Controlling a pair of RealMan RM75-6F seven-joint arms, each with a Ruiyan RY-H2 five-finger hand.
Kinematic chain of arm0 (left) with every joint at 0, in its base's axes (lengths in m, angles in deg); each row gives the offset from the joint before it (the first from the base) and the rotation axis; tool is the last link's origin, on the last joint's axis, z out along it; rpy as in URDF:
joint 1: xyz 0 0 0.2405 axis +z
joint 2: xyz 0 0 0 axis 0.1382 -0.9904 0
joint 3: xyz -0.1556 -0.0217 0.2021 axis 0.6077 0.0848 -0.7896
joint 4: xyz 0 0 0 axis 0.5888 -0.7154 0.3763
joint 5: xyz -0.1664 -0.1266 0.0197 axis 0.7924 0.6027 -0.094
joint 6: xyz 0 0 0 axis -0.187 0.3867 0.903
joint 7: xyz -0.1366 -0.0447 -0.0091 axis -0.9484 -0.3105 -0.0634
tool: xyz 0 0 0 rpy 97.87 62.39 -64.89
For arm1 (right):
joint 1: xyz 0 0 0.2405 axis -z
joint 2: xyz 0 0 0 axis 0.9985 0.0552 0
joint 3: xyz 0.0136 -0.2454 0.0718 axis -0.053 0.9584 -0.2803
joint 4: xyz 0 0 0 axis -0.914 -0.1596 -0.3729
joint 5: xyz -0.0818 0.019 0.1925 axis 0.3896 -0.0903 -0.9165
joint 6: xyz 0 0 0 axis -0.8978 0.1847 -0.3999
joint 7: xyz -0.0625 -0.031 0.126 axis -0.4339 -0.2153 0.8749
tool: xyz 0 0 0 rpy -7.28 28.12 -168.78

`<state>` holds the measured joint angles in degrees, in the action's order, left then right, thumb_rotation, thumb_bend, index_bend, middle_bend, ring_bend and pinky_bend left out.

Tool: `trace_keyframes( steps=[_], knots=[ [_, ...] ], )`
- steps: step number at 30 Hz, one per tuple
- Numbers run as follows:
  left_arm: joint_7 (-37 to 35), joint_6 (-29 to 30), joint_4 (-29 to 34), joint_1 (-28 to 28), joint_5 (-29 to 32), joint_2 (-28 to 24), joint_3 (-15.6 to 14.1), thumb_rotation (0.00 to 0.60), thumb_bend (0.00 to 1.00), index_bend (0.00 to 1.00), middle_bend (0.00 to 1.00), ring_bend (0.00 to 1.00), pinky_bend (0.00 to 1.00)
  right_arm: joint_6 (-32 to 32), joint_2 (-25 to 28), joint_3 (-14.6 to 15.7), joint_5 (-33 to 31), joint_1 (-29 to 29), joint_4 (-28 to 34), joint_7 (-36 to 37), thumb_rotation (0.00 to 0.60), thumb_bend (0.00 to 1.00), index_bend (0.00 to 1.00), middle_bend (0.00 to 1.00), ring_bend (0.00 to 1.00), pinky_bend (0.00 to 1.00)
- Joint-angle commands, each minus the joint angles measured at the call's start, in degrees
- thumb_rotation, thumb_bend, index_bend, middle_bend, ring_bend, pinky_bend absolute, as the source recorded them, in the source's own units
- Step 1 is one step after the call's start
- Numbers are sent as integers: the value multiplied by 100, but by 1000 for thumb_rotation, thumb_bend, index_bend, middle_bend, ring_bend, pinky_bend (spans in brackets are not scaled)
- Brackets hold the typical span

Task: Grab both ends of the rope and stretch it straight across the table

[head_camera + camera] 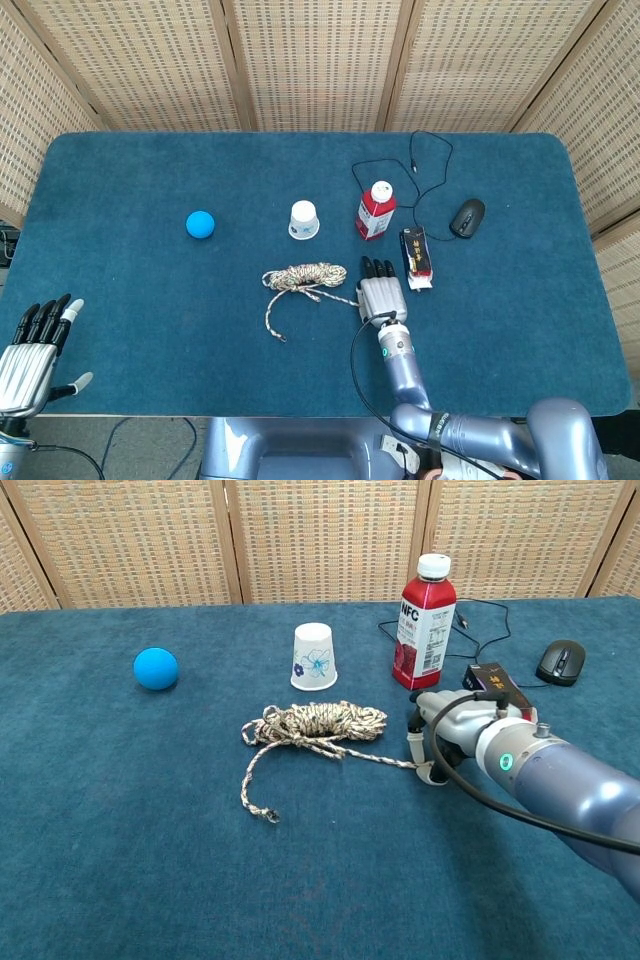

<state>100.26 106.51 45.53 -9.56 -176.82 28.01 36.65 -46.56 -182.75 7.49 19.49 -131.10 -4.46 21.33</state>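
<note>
The speckled rope [303, 275] [320, 722] lies in a loose coil at mid-table. One end trails down and to the left [262, 812]; the other runs right to my right hand [381, 292] [450, 730]. That hand rests low on the cloth, fingers pointing down around this end [425, 768]; whether they pinch it is hidden. My left hand [28, 355] hangs off the table's near left corner, fingers spread, holding nothing, far from the rope.
A blue ball [200, 224] [156, 668] sits at the left. A white paper cup [314, 657] and a red bottle [425, 625] stand behind the rope. A small dark box [490, 677] and a corded mouse [561, 661] lie right of my right hand.
</note>
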Motion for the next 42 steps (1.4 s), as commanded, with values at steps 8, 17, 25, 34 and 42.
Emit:
trace_keyframes(
  steps=[8,17,25,34,42],
  knots=[
    [164,-75,-485,-393,-732,178,61,600,138,0,0,0,0,-65,78,176,346,-21,78,0,600,488,675,0,0,0],
    [-442,-952,-1926,-2110,-2626,619,51,600,190,330,0,0,0,21,120,333,484,-83,-14,-157,600,524,675,0,0,0],
    [-1237,-1686,-2853,-3133,-2875,1378,61,600,232,384,0,0,0,102,163,399,610,-138,-33,-204,600,525,675,0,0,0],
    [-1309,-2378,-3096,-3666,-2509,2019,185,600,267,419,0,0,0,195,166,352,534,-176,-110,-215,600,525,676,0,0,0],
    [-1088,-2640,-3259,-3928,-2204,2557,294,600,296,479,0,0,0,239,173,326,490,-196,-166,-203,600,525,679,0,0,0]
  ],
)
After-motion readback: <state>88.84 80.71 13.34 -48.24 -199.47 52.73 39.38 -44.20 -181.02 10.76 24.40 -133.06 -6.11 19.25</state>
